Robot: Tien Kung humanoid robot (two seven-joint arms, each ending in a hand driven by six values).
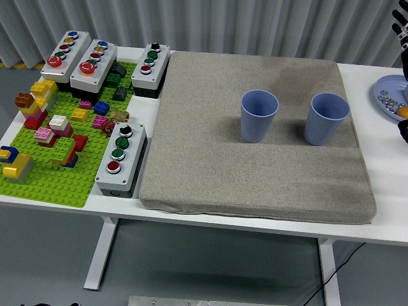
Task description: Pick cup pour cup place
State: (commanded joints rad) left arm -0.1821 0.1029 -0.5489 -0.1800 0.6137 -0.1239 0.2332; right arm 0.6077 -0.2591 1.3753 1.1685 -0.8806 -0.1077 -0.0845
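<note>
Both blue cups stand upright on the grey mat, left cup and right cup toward two o'clock; the right hand at the right edge, fingers impossible to judge, should grasp the right cup mid-wall, staying level.

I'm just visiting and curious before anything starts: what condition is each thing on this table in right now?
Left cup: upright on the mat, untouched; contents not visible.
Right cup: upright on the mat, apart from the left cup, untouched.
Grey mat: lying flat on the table.
Right hand: at the right edge, holding nothing that shows.
Blue plate: at the right edge, holding small metal pieces.
Button boxes: resting, nobody pressing them.
</note>
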